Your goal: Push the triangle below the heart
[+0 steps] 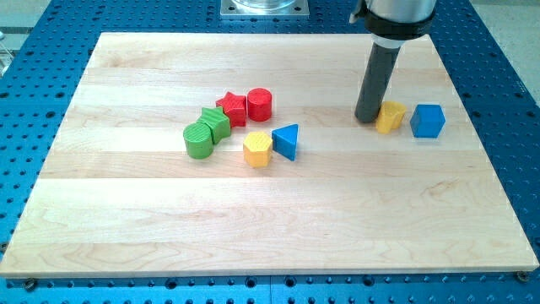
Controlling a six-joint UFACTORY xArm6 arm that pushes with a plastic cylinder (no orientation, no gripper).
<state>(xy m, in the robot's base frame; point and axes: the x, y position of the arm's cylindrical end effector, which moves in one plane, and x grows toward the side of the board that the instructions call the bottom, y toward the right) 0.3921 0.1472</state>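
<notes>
Your arm carried no gripper, so nothing was grasped: my tip (368, 117) touched the yellow heart (390, 116), while the blue triangle (286, 141) sat well off to the view's left, its push not yet begun.

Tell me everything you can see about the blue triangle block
The blue triangle is a small wedge-shaped block of matte blue, plastic-looking material, lying flat on the wooden board, one corner pointing to the view's left. It sits near the board's middle, touching or almost touching the yellow hexagon on its left. The red cylinder lies above it, apart. My tip is far off to the view's right, beside the yellow heart.
</notes>
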